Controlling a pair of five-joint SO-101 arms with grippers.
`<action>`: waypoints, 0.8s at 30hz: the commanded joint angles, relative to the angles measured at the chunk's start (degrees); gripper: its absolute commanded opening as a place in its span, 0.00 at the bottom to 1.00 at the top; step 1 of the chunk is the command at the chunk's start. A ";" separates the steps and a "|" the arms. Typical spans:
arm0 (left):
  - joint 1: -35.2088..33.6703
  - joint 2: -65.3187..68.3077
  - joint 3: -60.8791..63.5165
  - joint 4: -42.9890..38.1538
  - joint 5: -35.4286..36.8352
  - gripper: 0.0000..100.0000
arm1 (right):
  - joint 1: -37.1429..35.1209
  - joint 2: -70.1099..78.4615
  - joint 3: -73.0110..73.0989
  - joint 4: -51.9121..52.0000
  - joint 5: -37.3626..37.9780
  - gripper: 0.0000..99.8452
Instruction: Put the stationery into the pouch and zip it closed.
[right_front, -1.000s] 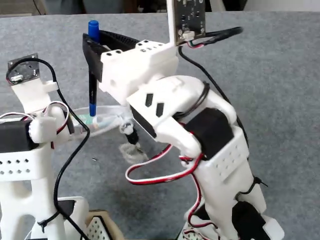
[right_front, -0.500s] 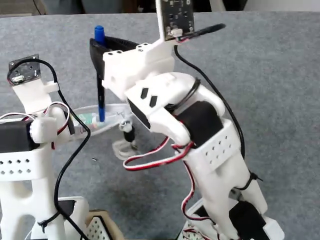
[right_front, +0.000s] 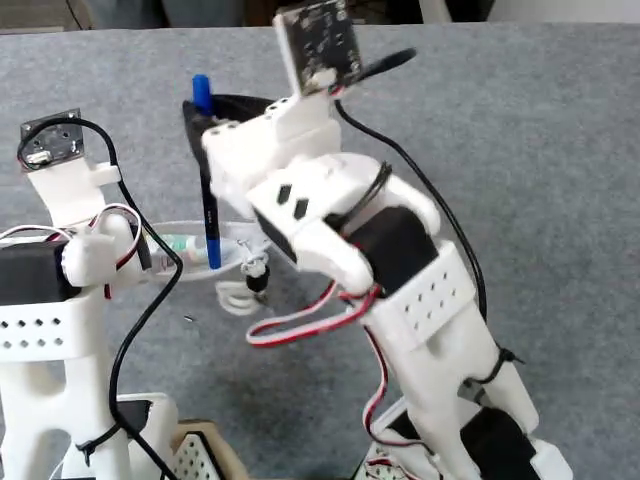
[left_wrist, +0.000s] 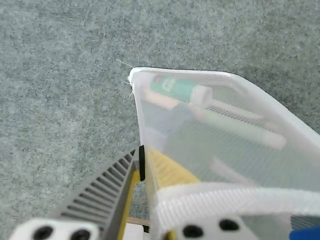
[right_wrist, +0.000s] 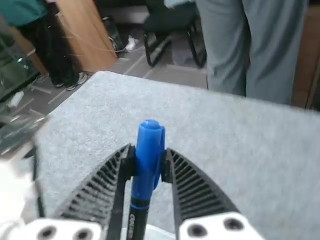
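From above, the pen (right_front: 210, 205) is seen upright, its tip in the open pouch (right_front: 185, 243) on the counter (right_front: 540, 150); letting go and zipping are judged to be left. In the left wrist view, the pouch edge is pinched by the left end effector (left_wrist: 141, 162), with a tube (left_wrist: 182, 90) already inside. In the right wrist view, the pen is gripped by the right end effector (right_wrist: 148, 155).

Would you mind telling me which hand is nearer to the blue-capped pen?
Right. The right hand grips the blue-capped pen near its cap, holding it upright at the pouch; the left hand clamps the pouch's edge.
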 joint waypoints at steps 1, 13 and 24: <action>0.48 -0.70 -0.75 0.18 0.09 0.03 | -0.97 -2.51 0.48 0.44 6.51 0.01; 0.48 -0.70 -0.75 0.18 0.09 0.03 | -1.14 -5.67 0.40 2.46 9.67 0.01; 0.48 -0.70 -0.75 0.09 0.09 0.03 | -1.14 -7.69 0.57 9.32 9.67 0.01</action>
